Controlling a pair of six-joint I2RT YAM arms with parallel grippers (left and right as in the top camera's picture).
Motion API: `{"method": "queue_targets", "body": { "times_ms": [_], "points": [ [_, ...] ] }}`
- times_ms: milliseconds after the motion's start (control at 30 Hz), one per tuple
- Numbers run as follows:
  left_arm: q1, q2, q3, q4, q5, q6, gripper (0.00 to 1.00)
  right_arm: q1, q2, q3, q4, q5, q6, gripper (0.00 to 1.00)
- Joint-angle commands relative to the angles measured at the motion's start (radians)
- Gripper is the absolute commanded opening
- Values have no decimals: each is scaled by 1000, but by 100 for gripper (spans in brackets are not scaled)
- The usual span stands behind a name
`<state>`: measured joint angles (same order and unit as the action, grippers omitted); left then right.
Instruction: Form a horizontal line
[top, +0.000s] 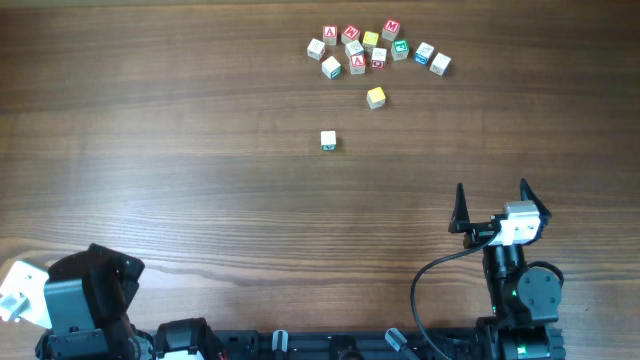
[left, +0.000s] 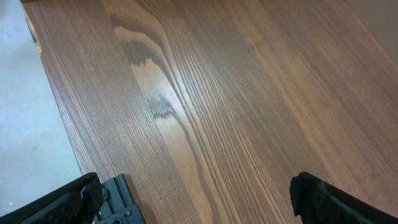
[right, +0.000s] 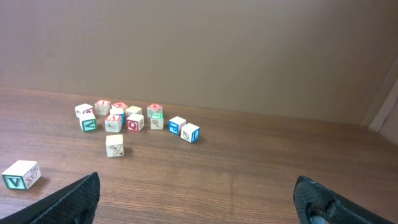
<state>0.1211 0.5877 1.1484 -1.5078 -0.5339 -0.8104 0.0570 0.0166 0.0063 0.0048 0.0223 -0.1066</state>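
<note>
No row yet; my right gripper (top: 492, 190), jaws wide apart, was nearer the tiny white green-marked wooden cube (top: 328, 140) lying ahead-left of it, with the small yellow wooden cube (top: 375, 97) just beyond.

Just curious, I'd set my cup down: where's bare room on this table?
Bare table: the whole left half, and the band between the lone white cube and the right gripper. Crowded at the far side: the cube cluster, yellow cube nearby.
</note>
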Motion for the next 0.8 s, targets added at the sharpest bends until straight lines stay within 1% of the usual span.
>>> {"method": "queue_targets", "body": {
  "times_ms": [0, 33, 67, 100, 133, 200, 300, 400, 467, 600, 667, 767],
  "points": [
    [8, -7, -7, 1, -5, -13, 100, -4, -3, -1, 10, -27, 16, 100],
    [8, -7, -7, 1, -5, -13, 100, -4, -3, 2, 10, -31, 107, 100],
    [8, -7, -7, 1, -5, -13, 100, -5, -3, 5, 10, -11, 267, 100],
    [8, -7, -7, 1, -5, -13, 100, -5, -2, 9, 10, -21, 319, 100],
    [8, -7, -7, 1, -5, -13, 100, -4, 8, 24, 9, -58, 324, 100],
    [8, -7, -7, 1, -5, -13, 100, -4, 31, 49, 10, -72, 334, 100],
    [8, -7, -7, 1, -5, -13, 100, -4, 135, 158, 9, -71, 371, 100],
    [8, -7, -7, 0, -5, -13, 100, -4, 332, 312, 9, -72, 370, 100],
    [8, -7, -7, 1, -5, -13, 100, -4, 504, 421, 11, -91, 371, 100],
    [8, -7, -7, 0, -5, -13, 100, -4, 863, 613, 120, -183, 369, 100],
    [8, -7, -7, 1, -5, -13, 100, -4, 992, 700, 156, -241, 368, 100],
    [8, -7, -7, 1, -5, -13, 100, -4, 1090, 793, 171, -297, 327, 100]
  ]
}}
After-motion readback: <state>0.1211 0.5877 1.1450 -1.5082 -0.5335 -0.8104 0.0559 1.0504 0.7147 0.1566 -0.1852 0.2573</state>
